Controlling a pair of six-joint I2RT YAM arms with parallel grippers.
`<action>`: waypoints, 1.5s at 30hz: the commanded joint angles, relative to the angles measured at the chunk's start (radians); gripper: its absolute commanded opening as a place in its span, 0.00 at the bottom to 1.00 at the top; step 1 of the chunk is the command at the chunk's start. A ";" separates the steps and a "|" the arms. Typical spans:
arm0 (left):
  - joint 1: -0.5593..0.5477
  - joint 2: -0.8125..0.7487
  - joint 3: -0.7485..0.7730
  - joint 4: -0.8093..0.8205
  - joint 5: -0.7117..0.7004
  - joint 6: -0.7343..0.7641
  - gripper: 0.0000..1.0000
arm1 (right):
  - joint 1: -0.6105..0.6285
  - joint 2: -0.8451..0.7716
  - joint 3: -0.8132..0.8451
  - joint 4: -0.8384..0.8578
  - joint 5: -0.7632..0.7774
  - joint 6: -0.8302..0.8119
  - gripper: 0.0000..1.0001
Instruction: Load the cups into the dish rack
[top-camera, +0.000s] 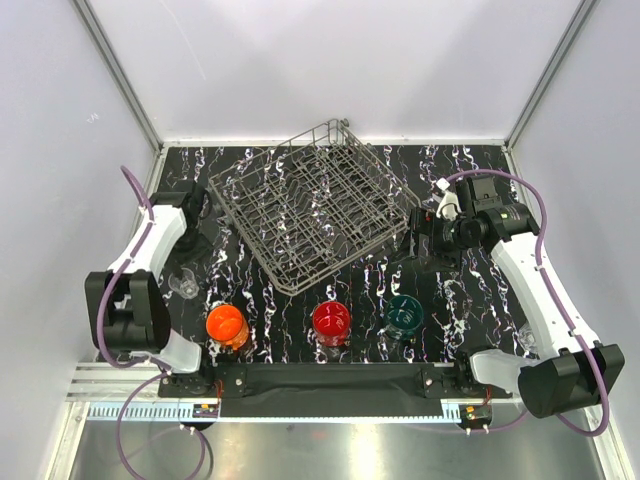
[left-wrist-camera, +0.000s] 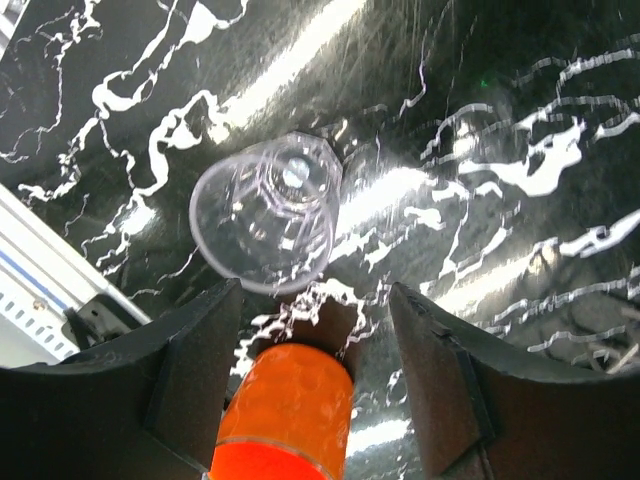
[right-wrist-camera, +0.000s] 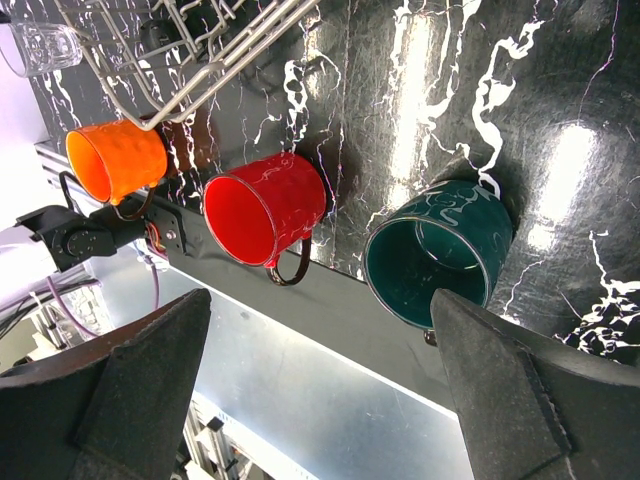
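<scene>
Left gripper (left-wrist-camera: 312, 300) spread wide, gripping nothing. A clear cup (left-wrist-camera: 265, 215) sits on the black marbled table (left-wrist-camera: 520, 90) just past its fingertips, and the orange cup (left-wrist-camera: 290, 410) shows low in frame between the fingers.

Right wrist: right gripper (right-wrist-camera: 320, 300) also spread, nothing held. The red cup (right-wrist-camera: 265, 205) and teal cup (right-wrist-camera: 440, 250) stand ahead of it, beside the dish rack (right-wrist-camera: 200, 60) corner.

Top view: rack is mid-table and turned at an angle. The three coloured cups stand in a row along the near edge, outside the rack.
</scene>
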 joint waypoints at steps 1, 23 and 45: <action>0.030 0.034 -0.008 0.059 -0.045 0.010 0.65 | 0.010 0.000 0.031 0.020 -0.004 -0.026 1.00; 0.104 0.132 -0.055 0.165 0.022 0.028 0.09 | 0.010 0.049 0.066 0.015 -0.009 -0.035 1.00; 0.049 -0.316 0.158 0.266 0.688 -0.039 0.00 | 0.124 0.252 0.322 0.051 -0.137 0.037 1.00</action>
